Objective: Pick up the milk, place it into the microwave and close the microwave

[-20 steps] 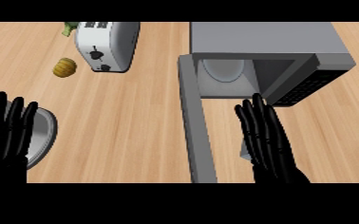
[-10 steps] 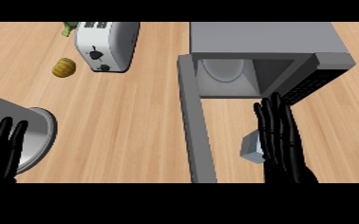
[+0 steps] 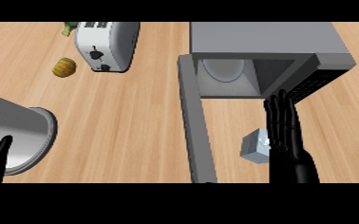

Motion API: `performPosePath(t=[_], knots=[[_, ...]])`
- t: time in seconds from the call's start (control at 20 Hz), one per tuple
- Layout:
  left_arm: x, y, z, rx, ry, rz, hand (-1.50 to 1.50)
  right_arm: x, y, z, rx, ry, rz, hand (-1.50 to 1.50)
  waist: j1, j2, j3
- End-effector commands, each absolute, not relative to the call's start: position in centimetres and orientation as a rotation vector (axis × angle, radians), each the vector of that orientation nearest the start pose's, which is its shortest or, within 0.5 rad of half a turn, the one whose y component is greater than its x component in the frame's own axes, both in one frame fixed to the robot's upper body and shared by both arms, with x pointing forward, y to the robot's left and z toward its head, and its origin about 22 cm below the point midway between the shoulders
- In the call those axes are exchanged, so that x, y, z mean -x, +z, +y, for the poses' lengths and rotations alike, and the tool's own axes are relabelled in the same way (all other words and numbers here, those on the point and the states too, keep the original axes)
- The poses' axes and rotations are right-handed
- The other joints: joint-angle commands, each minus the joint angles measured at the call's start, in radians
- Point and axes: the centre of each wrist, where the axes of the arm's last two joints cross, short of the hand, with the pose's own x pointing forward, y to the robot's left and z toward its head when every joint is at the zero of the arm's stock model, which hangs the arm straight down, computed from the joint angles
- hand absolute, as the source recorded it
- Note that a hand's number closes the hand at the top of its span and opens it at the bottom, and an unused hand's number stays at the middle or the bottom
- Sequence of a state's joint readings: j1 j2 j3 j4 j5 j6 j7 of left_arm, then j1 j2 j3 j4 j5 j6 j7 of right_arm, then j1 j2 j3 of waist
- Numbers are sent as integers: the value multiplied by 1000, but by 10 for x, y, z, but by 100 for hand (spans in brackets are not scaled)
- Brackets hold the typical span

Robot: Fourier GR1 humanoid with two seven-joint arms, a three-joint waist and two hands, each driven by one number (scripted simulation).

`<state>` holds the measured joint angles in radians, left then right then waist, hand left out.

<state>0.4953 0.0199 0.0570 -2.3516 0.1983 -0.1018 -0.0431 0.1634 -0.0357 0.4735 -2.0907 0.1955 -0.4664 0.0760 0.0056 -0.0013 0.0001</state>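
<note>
Since half a second ago our right hand [image 3: 286, 132] has drawn back a little from the microwave [image 3: 266, 52] mouth, and the milk carton [image 3: 255, 146] shows more fully on its left side; a second ago only a small corner of it could be seen. Our left hand [image 3: 4, 153] has slipped almost out at the lower left edge, so that only a sliver of it shows beside the large metal pot [image 3: 24, 140], and we cannot tell how its fingers stand.

The right hand's fingers are straight and pressed together, pointing toward the oven, with the small pale carton just beside them on the counter [image 3: 133, 123]. We cannot see whether the thumb touches it, but nothing curls round it, so we judge the milk not yet grasped.

The microwave door [image 3: 195, 123] hangs wide open, reaching toward us along the carton's left, and the round glass plate [image 3: 224, 69] inside carries nothing. So the way in is ready, but every step remains for us: taking the carton, setting it inside, and swinging the door shut.

Far off at the upper left stand the white toaster [image 3: 105, 45] and a small yellow-brown fruit [image 3: 64, 68], well apart from our work.
</note>
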Motion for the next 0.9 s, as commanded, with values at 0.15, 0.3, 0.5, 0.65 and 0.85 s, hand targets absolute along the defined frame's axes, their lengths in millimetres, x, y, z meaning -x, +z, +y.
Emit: performPosePath(t=[0.15,0.3,0.5,0.65,0.85], knots=[[-99,103,268,-43,117,-1971,-150,-168,55,-160,130,-127,-1832,-150,-1,0,0],[-99,98,277,-49,114,-1964,-150,-168,37,-189,177,-151,-1828,-150,-3,0,0],[-91,104,270,-39,120,-1950,-150,-170,11,-192,202,-161,-1812,-150,0,0,0],[-91,123,269,-57,112,-1968,-150,-168,-13,-219,194,-162,-1802,-150,-2,1,1],[-87,114,270,-32,117,-1970,-150,-147,-30,-224,192,-140,-1799,-150,-3,0,0]])
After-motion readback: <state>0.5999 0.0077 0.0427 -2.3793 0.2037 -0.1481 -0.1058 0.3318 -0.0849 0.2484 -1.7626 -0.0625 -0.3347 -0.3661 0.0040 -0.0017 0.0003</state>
